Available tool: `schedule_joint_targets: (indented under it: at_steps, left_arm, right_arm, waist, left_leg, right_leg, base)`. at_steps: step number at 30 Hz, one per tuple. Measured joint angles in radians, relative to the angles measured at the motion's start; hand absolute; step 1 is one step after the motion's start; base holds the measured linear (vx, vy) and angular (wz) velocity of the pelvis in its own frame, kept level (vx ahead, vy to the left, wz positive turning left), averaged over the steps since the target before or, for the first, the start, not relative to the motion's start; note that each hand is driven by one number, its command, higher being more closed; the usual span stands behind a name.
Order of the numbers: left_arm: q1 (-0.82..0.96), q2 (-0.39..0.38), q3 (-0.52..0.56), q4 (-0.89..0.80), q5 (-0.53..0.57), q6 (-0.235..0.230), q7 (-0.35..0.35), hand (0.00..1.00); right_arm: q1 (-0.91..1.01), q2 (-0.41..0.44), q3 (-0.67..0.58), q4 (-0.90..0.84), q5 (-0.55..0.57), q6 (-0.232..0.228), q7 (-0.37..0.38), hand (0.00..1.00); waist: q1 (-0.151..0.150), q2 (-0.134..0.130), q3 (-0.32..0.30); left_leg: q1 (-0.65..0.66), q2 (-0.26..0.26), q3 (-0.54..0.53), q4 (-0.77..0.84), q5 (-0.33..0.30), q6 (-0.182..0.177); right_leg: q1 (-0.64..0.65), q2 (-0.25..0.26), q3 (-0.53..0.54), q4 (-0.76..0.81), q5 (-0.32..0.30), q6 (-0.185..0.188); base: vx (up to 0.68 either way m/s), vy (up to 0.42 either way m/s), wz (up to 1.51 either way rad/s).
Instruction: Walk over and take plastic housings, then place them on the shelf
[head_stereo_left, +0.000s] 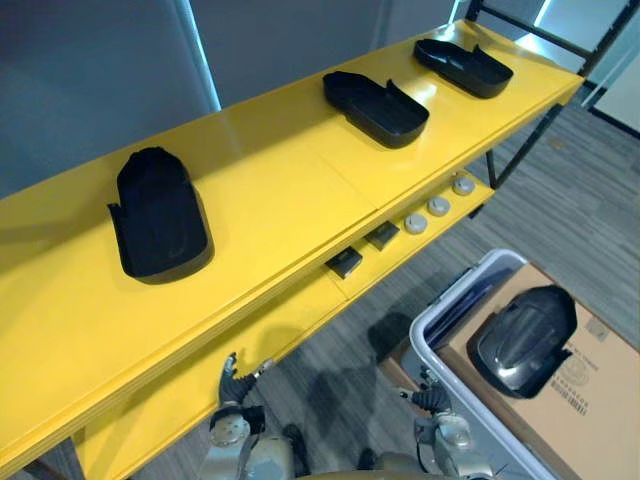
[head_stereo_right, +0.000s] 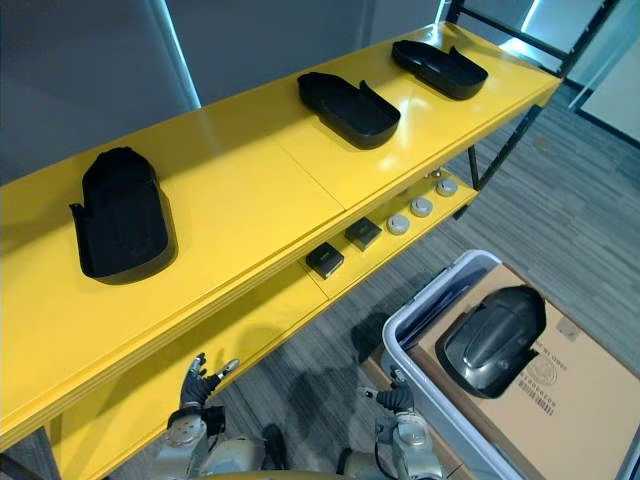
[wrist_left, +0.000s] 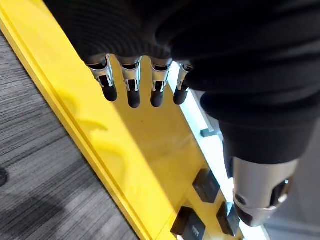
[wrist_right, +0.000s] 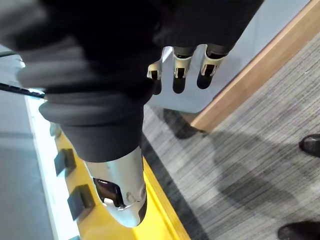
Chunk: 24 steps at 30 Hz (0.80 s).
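Three black plastic housings lie open side up on the yellow shelf top (head_stereo_left: 280, 200): one at the left (head_stereo_left: 158, 215), one in the middle (head_stereo_left: 375, 107), one at the far right end (head_stereo_left: 463, 67). A fourth housing (head_stereo_left: 525, 338), glossy and dome side up, rests on a cardboard box (head_stereo_left: 590, 400) at the lower right. My left hand (head_stereo_left: 232, 380) hangs low in front of the lower shelf, fingers (wrist_left: 132, 92) straight and holding nothing. My right hand (head_stereo_left: 432, 400) hangs beside the bin's near corner with its fingers (wrist_right: 181, 70) relaxed and holding nothing.
A pale grey bin (head_stereo_left: 440, 310) surrounds the cardboard box. The lower yellow shelf (wrist_left: 145, 150) holds several small black blocks (head_stereo_left: 343, 262) and white discs (head_stereo_left: 439, 206). Grey carpet lies between shelf and bin. A dark metal frame (head_stereo_left: 520, 140) stands at the shelf's right end.
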Motion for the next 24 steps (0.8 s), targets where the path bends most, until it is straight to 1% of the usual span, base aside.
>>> schedule_joint_targets:
  at_steps: [1, 4, 5, 6, 7, 8, 9, 10, 11, 12, 13, 14, 15, 16, 17, 18, 19, 20, 21, 22, 24]
  left_arm:
    - [0.0, -0.002, -0.005, 0.015, 0.0, 0.0, 0.0, 0.0]
    - [0.002, -0.001, -0.004, 0.041, 0.0, 0.002, -0.001, 0.0]
    - [0.002, -0.001, -0.004, 0.043, 0.001, 0.004, -0.002, 0.0]
    - [0.005, 0.001, -0.003, 0.042, 0.001, 0.005, -0.002, 0.0]
    - [0.001, 0.001, -0.001, 0.041, 0.0, 0.011, -0.002, 0.0]
    - [0.009, 0.001, 0.0, 0.04, 0.0, 0.014, -0.002, 0.0]
    - [0.011, 0.002, 0.0, 0.039, 0.0, 0.015, -0.001, 0.0]
    - [0.017, 0.018, 0.006, 0.039, 0.0, 0.016, -0.001, 0.0]
    - [0.02, 0.023, 0.009, 0.039, 0.0, 0.016, -0.001, 0.0]
    - [0.022, 0.038, 0.017, 0.04, 0.0, 0.017, -0.001, 0.0]
    - [0.02, 0.052, 0.017, 0.052, 0.0, 0.017, -0.002, 0.0]
    - [0.015, 0.055, 0.018, 0.058, 0.0, 0.017, -0.002, 0.0]
    - [0.015, 0.055, 0.017, 0.059, 0.0, 0.016, -0.002, 0.0]
    - [0.014, 0.051, 0.015, 0.062, 0.0, 0.016, -0.003, 0.0]
    - [0.014, 0.047, 0.015, 0.065, 0.0, 0.016, -0.003, 0.0]
    - [0.014, 0.037, 0.011, 0.076, -0.004, 0.016, -0.004, 0.0]
    - [0.002, 0.027, 0.005, 0.088, -0.008, 0.018, -0.008, 0.0]
    - [0.001, 0.019, 0.004, 0.089, -0.009, 0.02, -0.009, 0.0]
    - [0.001, 0.004, 0.002, 0.088, -0.011, 0.02, -0.012, 0.0]
    - [0.002, -0.001, -0.003, 0.088, -0.012, 0.02, -0.014, 0.0]
    - [0.001, -0.002, -0.004, 0.086, -0.019, 0.02, -0.018, 0.0]
  right_arm:
    - [-0.002, -0.01, -0.001, 0.002, 0.001, 0.0, -0.008, 0.0]
    - [-0.009, -0.021, -0.006, 0.015, 0.009, -0.003, -0.01, 0.0]
    - [-0.017, -0.027, -0.009, 0.018, 0.01, -0.003, -0.011, 0.0]
    - [-0.02, -0.028, -0.012, 0.018, 0.011, -0.003, -0.011, 0.0]
    - [-0.03, -0.026, -0.018, 0.019, 0.014, -0.002, -0.012, 0.0]
    - [-0.035, -0.021, -0.014, 0.019, 0.021, -0.002, -0.011, 0.0]
    - [-0.036, -0.021, -0.01, 0.019, 0.021, -0.002, -0.012, 0.0]
    - [-0.042, -0.018, 0.001, 0.02, 0.021, -0.002, -0.011, 0.0]
    - [-0.044, -0.015, 0.003, 0.02, 0.021, -0.002, -0.011, 0.0]
    - [-0.044, -0.011, 0.008, 0.02, 0.02, -0.002, -0.011, 0.0]
    - [-0.034, -0.011, 0.006, 0.02, 0.02, -0.001, -0.012, 0.0]
    - [-0.025, -0.016, 0.006, 0.02, 0.02, 0.0, -0.012, 0.0]
    - [-0.012, -0.023, 0.005, 0.02, 0.02, 0.002, -0.012, 0.0]
    - [-0.007, -0.027, 0.003, 0.02, 0.024, 0.001, -0.016, 0.0]
    - [-0.006, -0.027, 0.003, 0.019, 0.031, 0.001, -0.017, 0.0]
    - [-0.004, -0.029, -0.003, 0.018, 0.043, -0.001, -0.028, 0.0]
    - [0.001, -0.027, -0.018, 0.018, 0.052, -0.001, -0.033, 0.0]
    - [0.006, -0.027, -0.024, 0.018, 0.056, -0.001, -0.034, 0.0]
    - [0.012, -0.033, -0.041, 0.018, 0.068, -0.001, -0.038, 0.0]
    - [0.01, -0.041, -0.044, 0.018, 0.078, -0.001, -0.045, 0.0]
    - [0.007, -0.046, -0.063, 0.018, 0.087, -0.002, -0.052, 0.0]
  waist:
    - [0.001, 0.009, -0.002]
    - [-0.001, 0.021, -0.003]
    - [-0.005, 0.03, -0.004]
    - [-0.005, 0.034, -0.003]
    - [-0.012, 0.039, 0.004]
    - [-0.011, 0.053, 0.006]
    - [-0.009, 0.052, 0.005]
    - [-0.003, 0.055, 0.007]
    - [-0.003, 0.059, 0.009]
    - [-0.003, 0.06, 0.01]
    - [-0.015, 0.064, 0.014]
    - [-0.026, 0.07, 0.013]
    - [-0.031, 0.081, 0.014]
    - [-0.027, 0.082, 0.02]
    - [-0.026, 0.083, 0.021]
    - [-0.029, 0.089, 0.023]
    - [-0.032, 0.092, 0.028]
    - [-0.031, 0.091, 0.029]
    - [-0.027, 0.081, 0.035]
    - [-0.027, 0.085, 0.035]
    - [-0.026, 0.09, 0.039]
  left_leg:
    - [0.009, 0.005, -0.01, -0.02, 0.002, -0.002]
    - [0.024, 0.012, -0.002, -0.036, 0.002, -0.002]
    - [0.027, 0.018, 0.006, -0.032, -0.001, -0.005]
    - [0.03, 0.035, 0.021, -0.034, -0.008, -0.009]
    - [0.047, 0.041, 0.087, -0.042, -0.013, -0.008]
    - [0.073, 0.058, 0.175, -0.055, -0.016, -0.011]
    - [0.077, 0.064, 0.187, -0.059, -0.022, -0.012]
    - [0.095, 0.082, 0.251, -0.054, -0.03, -0.025]
    - [0.1, 0.093, 0.268, -0.045, -0.037, -0.035]
    - [0.107, 0.104, 0.294, -0.025, -0.049, -0.053]
    - [0.109, 0.122, 0.301, -0.005, -0.055, -0.063]
    - [0.109, 0.14, 0.301, 0.01, -0.058, -0.071]
    - [0.109, 0.177, 0.295, 0.051, -0.066, -0.083]
    - [0.106, 0.21, 0.259, 0.108, -0.067, -0.084]
    - [0.097, 0.224, 0.239, 0.138, -0.067, -0.084]
    - [0.077, 0.246, 0.193, 0.198, -0.066, -0.082]
    - [0.039, 0.254, 0.122, 0.27, -0.057, -0.068]
    - [0.026, 0.244, 0.075, 0.285, -0.065, -0.072]
    - [0.022, 0.182, -0.032, 0.251, -0.085, -0.096]
    - [0.02, 0.134, -0.093, 0.21, -0.096, -0.106]
    - [0.006, 0.038, -0.195, 0.117, -0.098, -0.104]
  right_leg:
    - [-0.012, 0.013, 0.035, -0.009, 0.017, -0.003]
    - [-0.044, 0.03, 0.12, -0.003, 0.041, -0.002]
    - [-0.07, 0.04, 0.145, -0.003, 0.056, 0.007]
    - [-0.084, 0.029, 0.139, 0.0, 0.037, 0.006]
    - [-0.112, -0.03, -0.009, 0.042, 0.017, -0.008]
    - [-0.122, -0.118, -0.229, 0.086, 0.004, -0.031]
    - [-0.121, -0.135, -0.274, 0.097, 0.003, -0.033]
    - [-0.116, -0.19, -0.424, 0.112, 0.003, -0.042]
    - [-0.108, -0.203, -0.48, 0.109, 0.008, -0.036]
    - [-0.101, -0.2, -0.51, 0.081, 0.055, -0.001]
    - [-0.099, -0.173, -0.476, 0.056, 0.099, 0.022]
    - [-0.09, -0.158, -0.474, 0.045, 0.099, 0.022]
    - [-0.08, -0.128, -0.459, 0.029, 0.095, 0.016]
    - [-0.074, -0.106, -0.431, 0.028, 0.088, 0.005]
    - [-0.071, -0.096, -0.419, 0.028, 0.084, 0.0]
    - [-0.07, -0.078, -0.401, 0.029, 0.077, -0.011]
    - [-0.063, -0.072, -0.385, 0.031, 0.075, -0.025]
    - [-0.059, -0.073, -0.376, 0.029, 0.074, -0.025]
    - [-0.054, -0.083, -0.349, 0.028, 0.072, -0.025]
    - [-0.05, -0.09, -0.33, 0.028, 0.071, -0.023]
    - [-0.033, -0.101, -0.286, 0.028, 0.067, -0.013]
  base:
    - [-0.07, -0.042, -0.77]
    - [-0.08, -0.006, -1.04]
    - [-0.1, -0.007, -1.02]
    - [-0.12, -0.018, -1.32]
    - [-0.12, 0.026, -1.53]
    - [-0.12, 0.029, -1.45]
    - [-0.14, 0.033, -1.65]
    - [-0.09, -0.004, -1.2]
    - [-0.07, -0.022, -1.58]
    - [0.0, -0.034, -1.05]
    - [0.02, -0.06, -0.76]
    - [0.07, -0.131, -0.39]
    - [0.09, -0.165, -0.59]
    - [0.11, -0.18, -0.72]
    - [0.09, -0.163, -0.73]
    - [0.09, -0.151, -0.5]
    - [0.07, -0.123, -0.42]
    - [0.07, -0.062, -0.47]
    - [0.08, 0.0, -0.49]
    - [0.09, 0.031, -0.58]
    - [0.09, 0.099, -0.62]
